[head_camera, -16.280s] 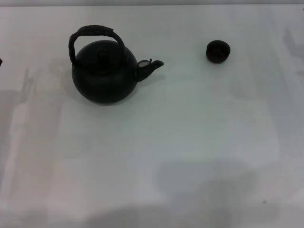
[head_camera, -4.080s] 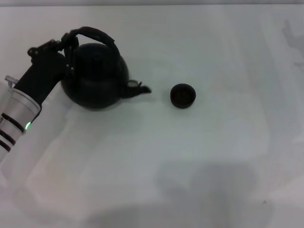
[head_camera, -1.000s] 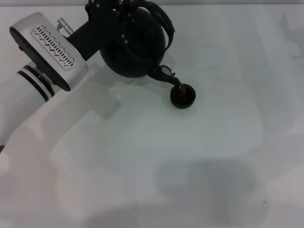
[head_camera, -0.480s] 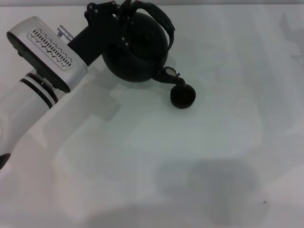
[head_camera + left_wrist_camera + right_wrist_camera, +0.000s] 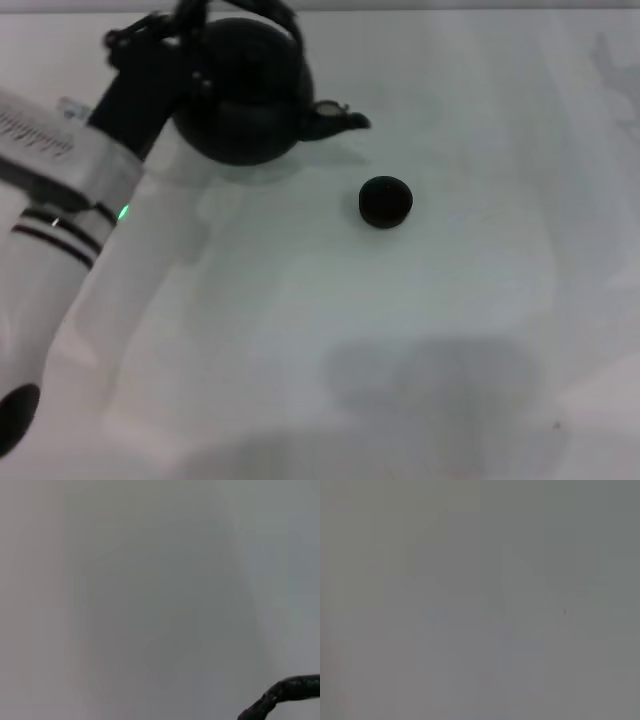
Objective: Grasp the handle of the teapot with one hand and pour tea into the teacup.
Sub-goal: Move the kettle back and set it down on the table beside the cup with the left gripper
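The black teapot [image 5: 245, 95] is at the far left of the white table [image 5: 400, 330], level, with its spout [image 5: 345, 121] pointing right. My left gripper [image 5: 185, 20] is shut on its arched handle [image 5: 290, 25] at the top of the pot. The small black teacup [image 5: 385, 201] stands on the table to the right of the pot and nearer to me, apart from the spout. In the left wrist view a thin black curved piece [image 5: 287, 692] shows at one corner; I cannot tell what it is. My right gripper is out of view.
My left arm [image 5: 60, 200] reaches in from the left edge across the table's left side. The right wrist view shows only plain grey surface.
The pot has swung back from its tilted pouring pose to level. Its spout has lifted off the teacup and moved left and back. The cup has not moved.
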Motion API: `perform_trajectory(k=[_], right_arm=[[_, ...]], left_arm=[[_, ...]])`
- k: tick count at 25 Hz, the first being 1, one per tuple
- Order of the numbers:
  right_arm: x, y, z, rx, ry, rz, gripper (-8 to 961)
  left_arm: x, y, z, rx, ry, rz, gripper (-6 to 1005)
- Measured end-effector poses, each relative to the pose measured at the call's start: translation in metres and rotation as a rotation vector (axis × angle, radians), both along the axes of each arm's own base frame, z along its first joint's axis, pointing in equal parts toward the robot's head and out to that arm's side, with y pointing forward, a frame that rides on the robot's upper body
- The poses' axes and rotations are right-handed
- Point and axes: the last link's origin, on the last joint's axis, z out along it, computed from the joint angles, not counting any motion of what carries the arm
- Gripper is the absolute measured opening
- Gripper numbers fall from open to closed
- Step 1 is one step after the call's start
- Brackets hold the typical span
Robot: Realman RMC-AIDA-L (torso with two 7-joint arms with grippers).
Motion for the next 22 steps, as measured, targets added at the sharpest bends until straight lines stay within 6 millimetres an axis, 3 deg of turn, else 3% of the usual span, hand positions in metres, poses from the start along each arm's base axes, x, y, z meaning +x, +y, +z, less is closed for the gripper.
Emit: perform_trajectory(k=[9, 22], right_arm=[[0.002, 0.000, 0.001, -0.003, -0.004, -0.008, 824], [-0.002, 0.004, -0.001, -0.014, -0.011, 0.002, 824]], left_arm=[[-0.037, -0.032, 0.015, 0.126, -0.137, 0.178, 104], [-0.031, -0.039, -0.005, 0.057, -0.210, 0.253, 103]])
